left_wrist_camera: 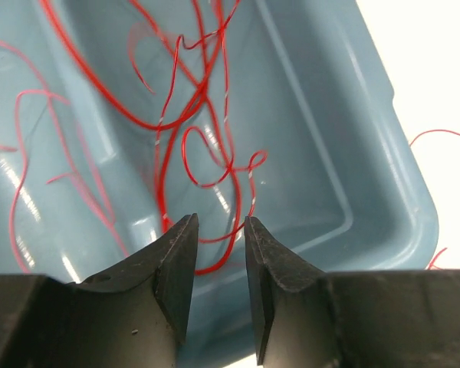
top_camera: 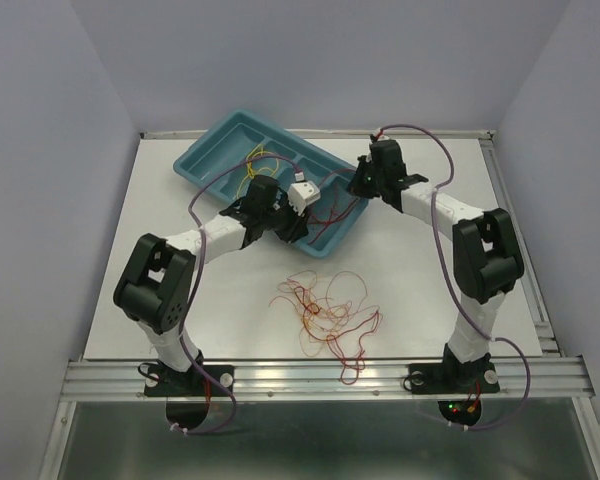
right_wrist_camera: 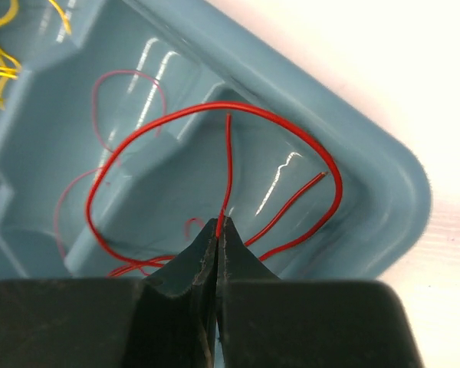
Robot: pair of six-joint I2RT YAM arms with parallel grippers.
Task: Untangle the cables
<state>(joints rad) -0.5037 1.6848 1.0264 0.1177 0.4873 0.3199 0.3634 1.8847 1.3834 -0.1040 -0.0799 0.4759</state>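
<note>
Both arms reach into the tray (top_camera: pixel 208 150) at the far side of the table (top_camera: pixel 170 210); the main tangle (top_camera: pixel 325 308) of red and orange cables lies on the table near the arm bases, well apart from the tray.

Noted of the right pincer (right_wrist_camera: pixel 218 224): jaws together, clamped on a red cable (right_wrist_camera: pixel 228 165) that rises from the tips to a free end; another stretch arcs around it in a wide loop over the tray's corner compartment; yellow cables (right_wrist_camera: pixel 0 69) lie in a further compartment.

Noted of the left pincer (left_wrist_camera: pixel 220 224): jaws apart with a narrow gap, poised over crossed red strands (left_wrist_camera: pixel 207 92) in the tray; a low loop shows in the gap; whether it is touched I cannot tell.

Judgement: the step in hand is separating red cables inside the tray.

Recommended: the right pincer serves as anchor; the left should take one strand only, below the small knot, not the bundle; draw apart slowly and low, along the tray; stop if the loop tightens rather than slips.
</note>
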